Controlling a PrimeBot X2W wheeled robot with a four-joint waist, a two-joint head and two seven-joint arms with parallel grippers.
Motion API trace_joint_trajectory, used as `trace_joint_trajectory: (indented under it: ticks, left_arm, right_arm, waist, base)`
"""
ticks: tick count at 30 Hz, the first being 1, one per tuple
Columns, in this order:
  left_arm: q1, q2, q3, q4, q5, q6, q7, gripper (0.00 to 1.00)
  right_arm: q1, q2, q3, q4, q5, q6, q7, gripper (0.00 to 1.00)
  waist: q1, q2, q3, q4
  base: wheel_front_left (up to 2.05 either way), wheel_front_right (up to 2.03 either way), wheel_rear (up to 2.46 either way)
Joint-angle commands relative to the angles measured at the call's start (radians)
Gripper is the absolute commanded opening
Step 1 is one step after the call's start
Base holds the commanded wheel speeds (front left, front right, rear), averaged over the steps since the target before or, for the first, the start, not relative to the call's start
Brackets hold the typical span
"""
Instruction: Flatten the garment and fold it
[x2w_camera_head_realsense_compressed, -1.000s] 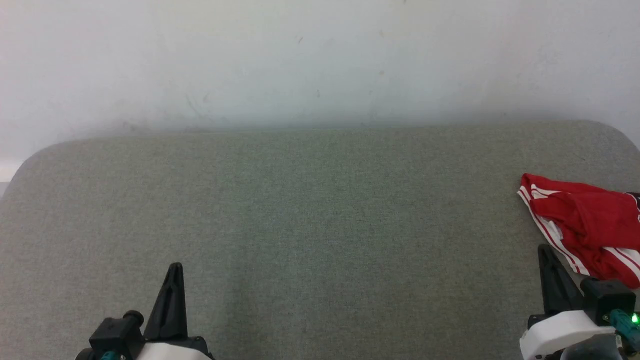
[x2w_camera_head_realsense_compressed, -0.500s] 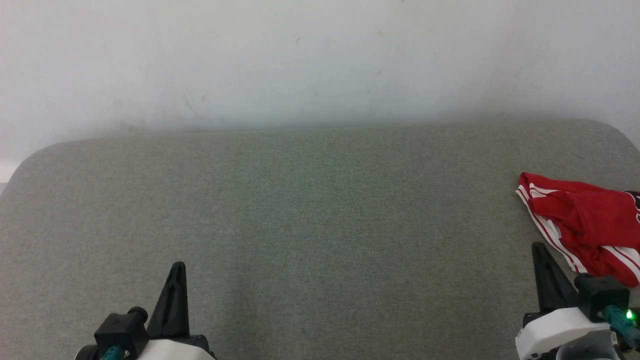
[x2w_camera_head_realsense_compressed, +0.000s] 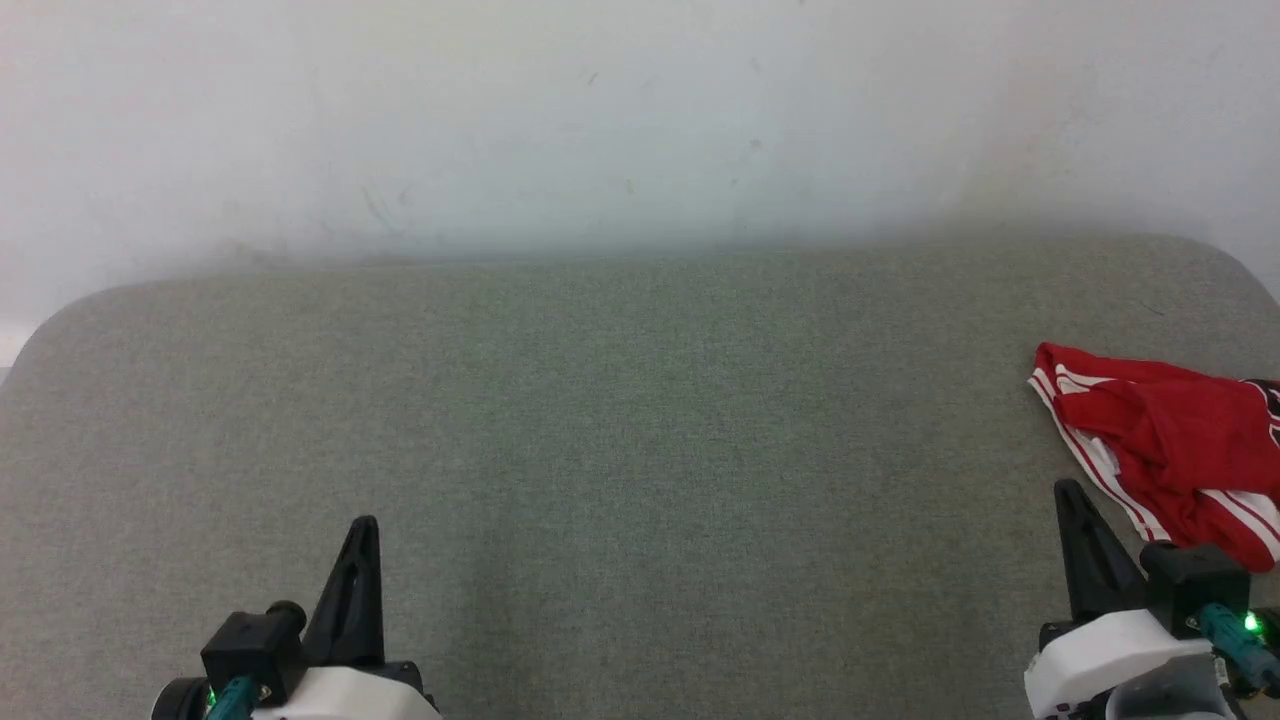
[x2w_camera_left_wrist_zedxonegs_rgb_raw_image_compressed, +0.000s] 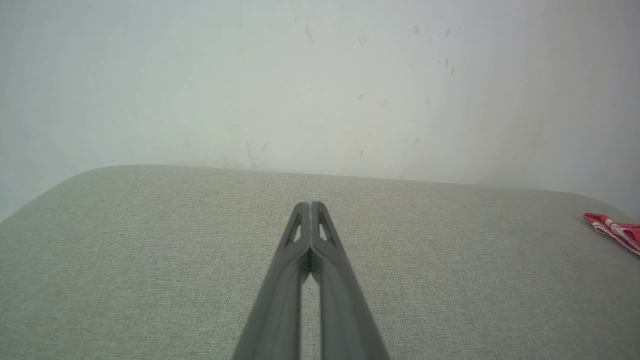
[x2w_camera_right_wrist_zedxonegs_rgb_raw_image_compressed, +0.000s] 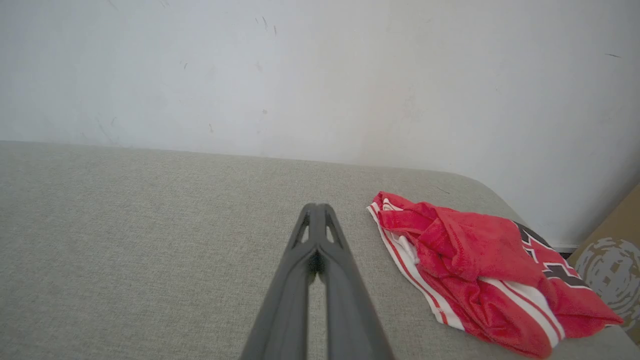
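The garment (x2w_camera_head_realsense_compressed: 1170, 440), a red shirt with white and striped trim, lies crumpled in a heap at the far right of the grey-green cushion (x2w_camera_head_realsense_compressed: 620, 420). The right wrist view shows the garment (x2w_camera_right_wrist_zedxonegs_rgb_raw_image_compressed: 480, 260) with dark lettering on its far side. My right gripper (x2w_camera_head_realsense_compressed: 1066, 490) stands shut just left of the heap's near edge, not touching it, its tips (x2w_camera_right_wrist_zedxonegs_rgb_raw_image_compressed: 316, 206) pressed together and empty. At the lower left my left gripper (x2w_camera_head_realsense_compressed: 364, 525) is shut too, holding nothing, tips (x2w_camera_left_wrist_zedxonegs_rgb_raw_image_compressed: 310, 205) together over bare cushion. A sliver of the garment (x2w_camera_left_wrist_zedxonegs_rgb_raw_image_compressed: 612, 229) shows at the left wrist view's right edge.
A pale scuffed wall (x2w_camera_head_realsense_compressed: 620, 120) rises right behind the cushion's far edge. The cushion's corners are rounded at far left and far right. A brown cardboard box (x2w_camera_right_wrist_zedxonegs_rgb_raw_image_compressed: 612, 260) stands beyond the cushion's right end.
The whole head picture has drifted slightly, so the camera moved. Both grippers show a little higher in the view than a second ago. The garment lies as before.
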Motion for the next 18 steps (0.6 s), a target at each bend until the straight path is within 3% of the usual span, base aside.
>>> trace_joint_trajectory:
  ticks: [1,18]
  left_arm:
    - [-0.019,-0.005,0.003,-0.004,0.011,0.002,0.009,0.00]
    - [-0.037,-0.012,0.004,-0.008,0.045,0.003,0.044,0.00]
  right_arm:
    - [-0.012,0.001,0.007,-0.009,0.005,-0.001,0.007,0.00]
    - [-0.019,0.002,0.028,-0.032,0.007,-0.001,0.036,0.00]
  waist:
    - [-0.0001,-0.0001,0.000,-0.001]
    - [-0.0001,-0.0001,0.002,-0.006]
  base:
    - [0.00,0.00,0.00]
    - [0.00,0.00,0.00]
